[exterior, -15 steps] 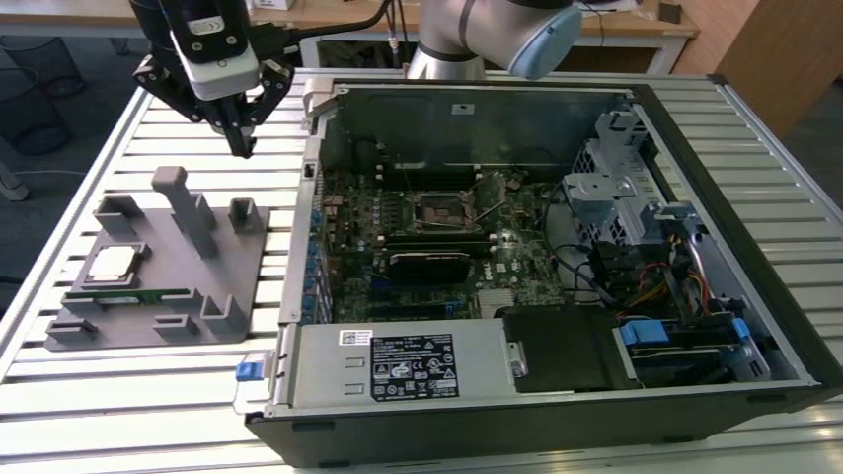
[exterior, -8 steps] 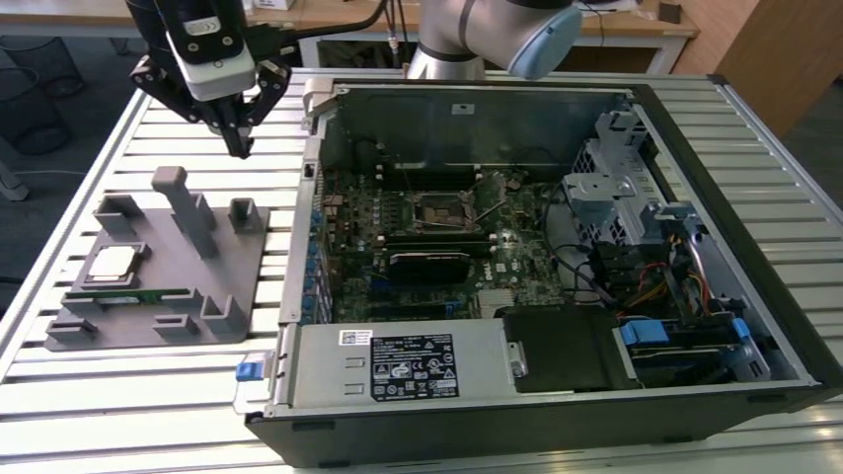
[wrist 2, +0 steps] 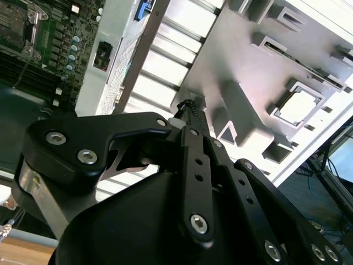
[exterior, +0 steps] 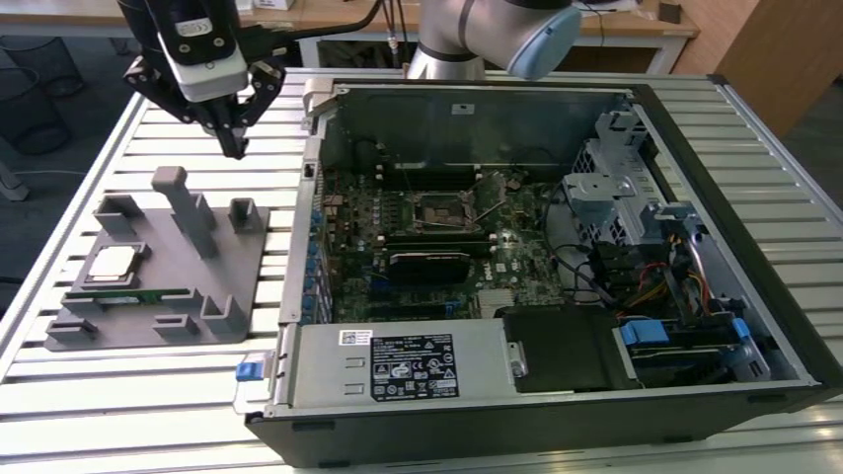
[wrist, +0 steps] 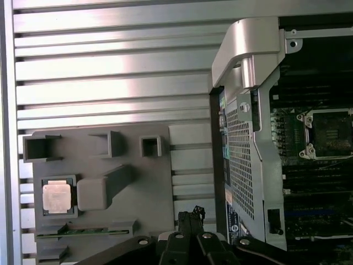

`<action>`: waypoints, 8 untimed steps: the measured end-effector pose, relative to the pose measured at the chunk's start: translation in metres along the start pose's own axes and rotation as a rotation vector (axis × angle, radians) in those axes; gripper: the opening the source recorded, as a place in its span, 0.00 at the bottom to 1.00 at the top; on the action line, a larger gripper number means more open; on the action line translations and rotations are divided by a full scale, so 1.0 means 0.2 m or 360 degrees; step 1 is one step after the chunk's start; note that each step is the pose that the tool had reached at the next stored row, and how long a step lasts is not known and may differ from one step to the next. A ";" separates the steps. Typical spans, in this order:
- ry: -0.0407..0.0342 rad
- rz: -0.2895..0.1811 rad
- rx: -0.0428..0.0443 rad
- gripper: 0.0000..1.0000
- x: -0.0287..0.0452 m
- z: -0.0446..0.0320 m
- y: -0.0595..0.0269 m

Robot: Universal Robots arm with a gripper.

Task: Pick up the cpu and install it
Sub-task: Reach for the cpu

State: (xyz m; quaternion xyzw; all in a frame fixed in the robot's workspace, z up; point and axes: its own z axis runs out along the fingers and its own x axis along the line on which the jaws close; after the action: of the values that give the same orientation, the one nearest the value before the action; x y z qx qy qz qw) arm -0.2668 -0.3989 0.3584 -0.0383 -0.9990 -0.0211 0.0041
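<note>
Exterior view: the gripper, fingers pressed together on nothing, hangs above the table. One cpu lies flat in the single grey tray, lower than the fingertips and well apart from them, just beside one green memory stick. Second wrist view: the cpu sits beyond the gripper, past the tray's tall block; it looks light, stiff, thin and smooth-topped, probably fragile underneath, so two opposite edges seem the best hold. First wrist view: the cpu lies to one side of the gripper, and the one socket in the computer case to the other.
</note>
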 end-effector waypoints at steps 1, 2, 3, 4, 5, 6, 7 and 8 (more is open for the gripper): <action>0.0000 0.0000 0.0000 0.11 0.005 0.000 0.000; 0.0000 0.0000 0.0000 0.11 0.011 0.002 -0.001; 0.0001 0.0000 0.0000 0.11 0.018 0.003 -0.002; 0.0001 0.0000 0.0000 0.11 0.027 0.004 -0.002; 0.0001 0.0000 0.0000 0.11 0.038 0.006 -0.003; 0.0001 0.0000 0.0000 0.11 0.049 0.007 -0.004; 0.0002 0.0000 0.0000 0.11 0.060 0.009 -0.005; 0.0002 0.0000 0.0000 0.11 0.073 0.012 -0.007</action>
State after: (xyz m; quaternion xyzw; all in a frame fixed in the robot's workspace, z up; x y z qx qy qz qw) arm -0.2815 -0.3991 0.3561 -0.0382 -0.9990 -0.0211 0.0048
